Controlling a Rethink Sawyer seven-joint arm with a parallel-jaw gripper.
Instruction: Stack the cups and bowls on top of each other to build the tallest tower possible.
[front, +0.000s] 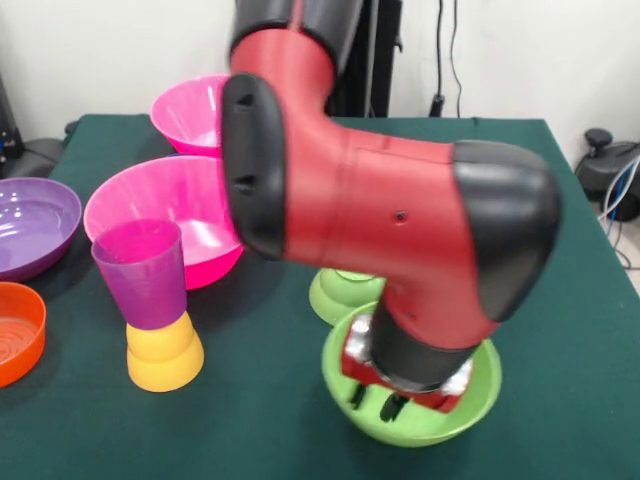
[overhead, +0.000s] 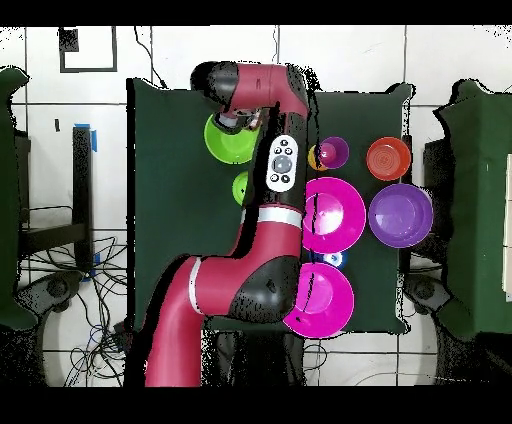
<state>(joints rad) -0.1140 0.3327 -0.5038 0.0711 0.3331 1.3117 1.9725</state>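
Note:
My gripper (front: 376, 401) hangs inside the large lime green bowl (front: 470, 400) at the table's front, its two dark fingers apart and nothing visible between them. The small green bowl (front: 335, 292) sits just behind it, partly hidden by the arm. To the left, the translucent purple cup (front: 145, 270) stands on the upturned yellow-orange cup (front: 165, 355). Two hot pink bowls (front: 165, 205) (front: 195, 110) lie behind them. The wide purple bowl (front: 30, 225) and the orange bowl (front: 18, 330) sit at the left edge. In the overhead view a small blue bowl (overhead: 336, 258) peeks out between the pink bowls.
The thick red arm (front: 390, 220) crosses the middle of the front view and hides the table behind it. Green cloth (front: 560, 250) covers the table. In the overhead view, cables and equipment lie on the floor around it.

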